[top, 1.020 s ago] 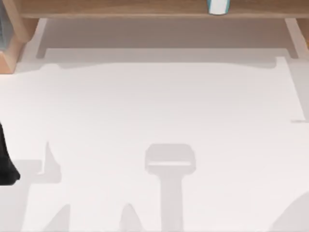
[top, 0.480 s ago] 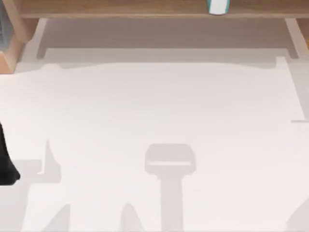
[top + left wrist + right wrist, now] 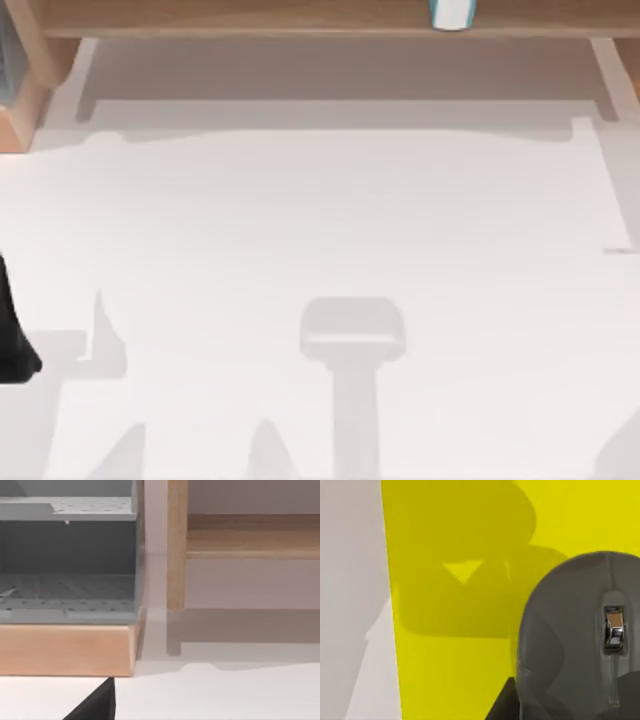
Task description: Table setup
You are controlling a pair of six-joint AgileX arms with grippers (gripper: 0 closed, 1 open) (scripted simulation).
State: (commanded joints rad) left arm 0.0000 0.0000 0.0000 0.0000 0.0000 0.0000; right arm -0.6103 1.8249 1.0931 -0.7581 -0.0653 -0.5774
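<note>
A grey computer mouse [image 3: 580, 640] lies on a yellow mat [image 3: 455, 540], seen close from above in the right wrist view. A dark part of my right gripper [image 3: 501, 704] shows just beside the mouse. A white cup with a teal band [image 3: 452, 14] stands on the wooden shelf [image 3: 250, 18] at the far edge of the table. My left arm [image 3: 12, 335] is a dark shape at the table's left edge. A black corner of my left gripper [image 3: 95, 706] shows low over the white table [image 3: 330, 210].
A grey perforated rack [image 3: 65, 565] on a wooden base [image 3: 65, 650] stands at the far left, next to a wooden shelf leg [image 3: 176, 545]. Shadows of the arms fall across the near half of the table.
The shadow at the table's near right corner has shrunk slightly toward the right. Nothing else has moved.
</note>
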